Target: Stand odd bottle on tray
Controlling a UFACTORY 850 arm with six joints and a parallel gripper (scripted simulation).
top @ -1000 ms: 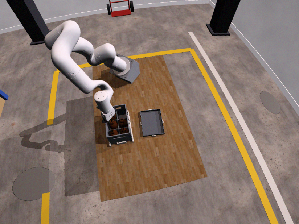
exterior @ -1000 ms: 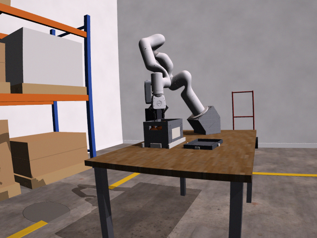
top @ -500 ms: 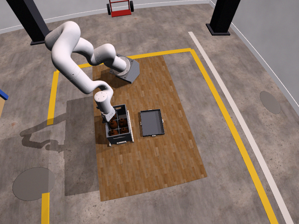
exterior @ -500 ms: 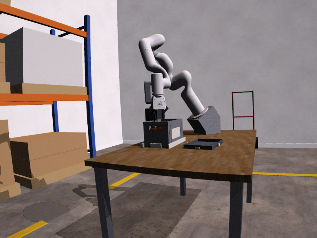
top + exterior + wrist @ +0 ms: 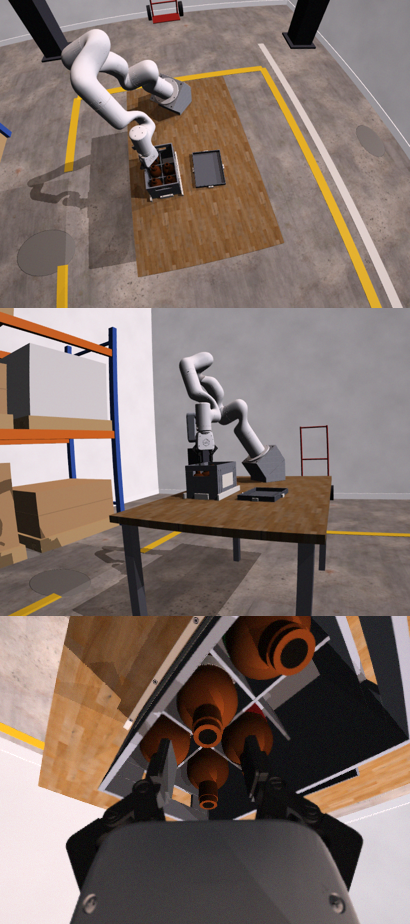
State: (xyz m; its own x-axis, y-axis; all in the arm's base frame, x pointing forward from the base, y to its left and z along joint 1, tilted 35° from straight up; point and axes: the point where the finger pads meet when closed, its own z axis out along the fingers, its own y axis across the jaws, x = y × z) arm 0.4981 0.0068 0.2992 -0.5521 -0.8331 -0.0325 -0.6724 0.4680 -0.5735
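- Top view: the wood-plank worktop [image 5: 211, 225] [image 5: 231, 517] [image 5: 85, 701] carries a dark, rectangular, divided crate [image 5: 165, 191] [image 5: 201, 485] [image 5: 198, 664] near its left edge.
- A shallow rectangular tray [image 5: 206, 169] [image 5: 256, 497], dark-walled, lies apart from the crate, near the middle of the worktop.
- Exterior view: the smooth white arm [image 5: 96, 82] [image 5: 190, 377] rises from an angular grey base [image 5: 187, 95] [image 5: 277, 467] at the far edge. The gripper [image 5: 144, 165] [image 5: 205, 462] [image 5: 208, 750] points down at the crate.
- Wrist view: five round-shouldered brown bottles [image 5: 167, 168] [image 5: 202, 473] [image 5: 207, 698] stand inside the crate; the odd neck cannot be identified.
- Gripper released, fingers apart, grasping nothing.
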